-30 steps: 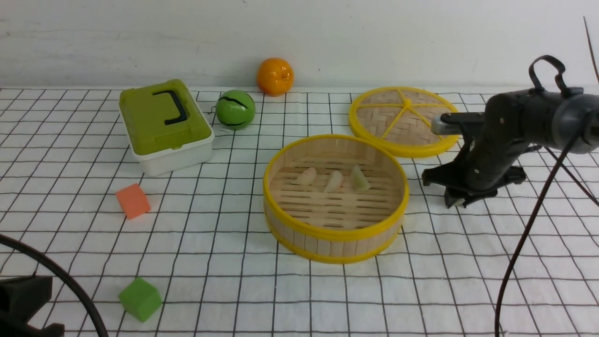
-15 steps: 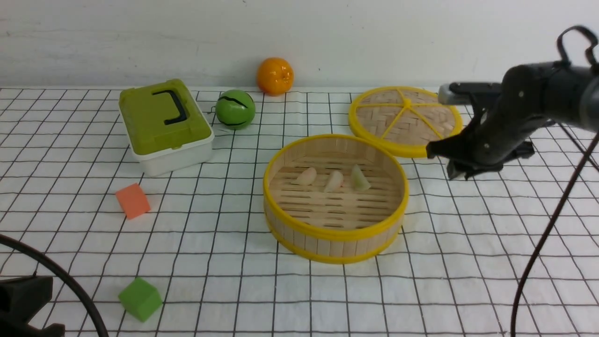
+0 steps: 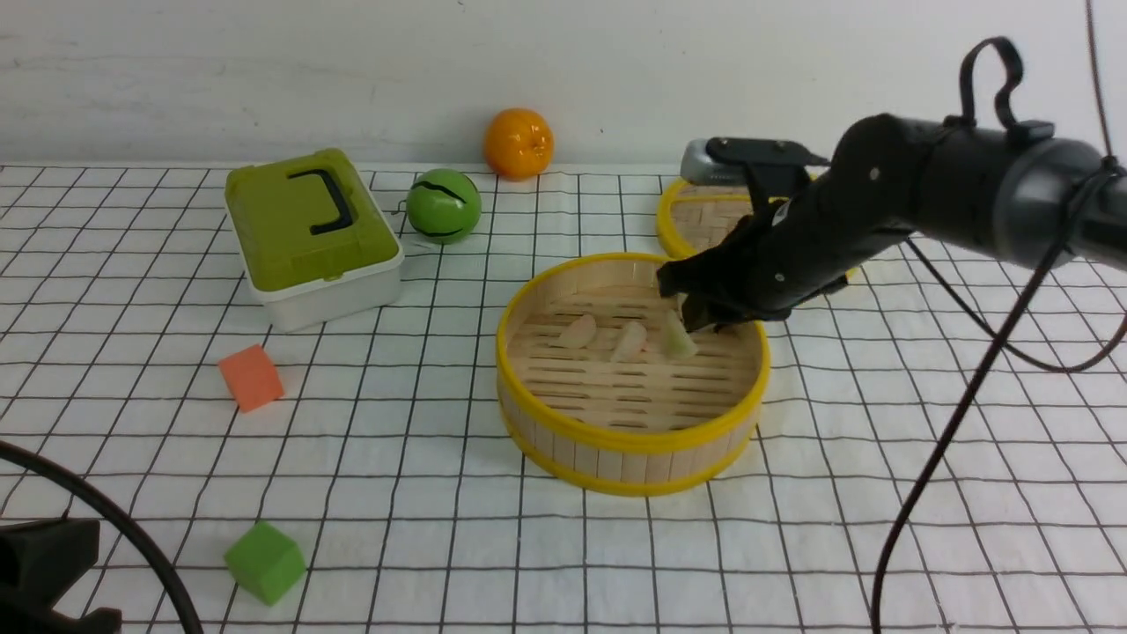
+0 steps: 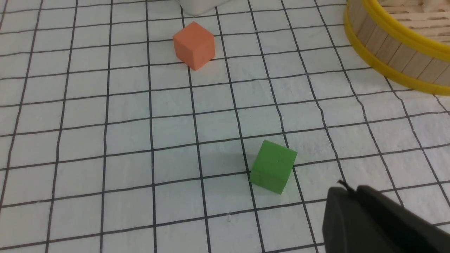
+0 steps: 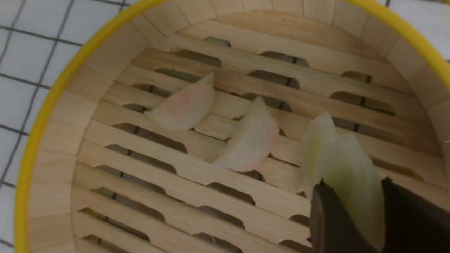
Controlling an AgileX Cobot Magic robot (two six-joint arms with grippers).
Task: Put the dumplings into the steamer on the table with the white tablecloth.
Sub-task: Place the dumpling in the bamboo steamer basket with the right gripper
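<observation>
Inspector: State of the right gripper (image 5: pixel 355 191)?
Operator: Clamped on a pale yellow-green crescent dumpling (image 5: pixel 351 165), seemingly low over the round bamboo steamer (image 3: pixel 629 445) on the white gridded tablecloth (image 3: pixel 396 493); lower, then release clear of the green dumpling (image 5: pixel 314 140) lying just beside.
Inspector: Obstructions?
Operator: Two pinkish dumplings (image 5: pixel 182 105) lie aside; woven yellow-rimmed lid (image 3: pixel 700 231) behind; left gripper (image 4: pixel 365 218) barely in view, jaws cannot be told.

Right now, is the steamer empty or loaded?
Loaded. Three dumplings lie on the steamer floor; the right end effector pinches a fourth dumpling over it.
</observation>
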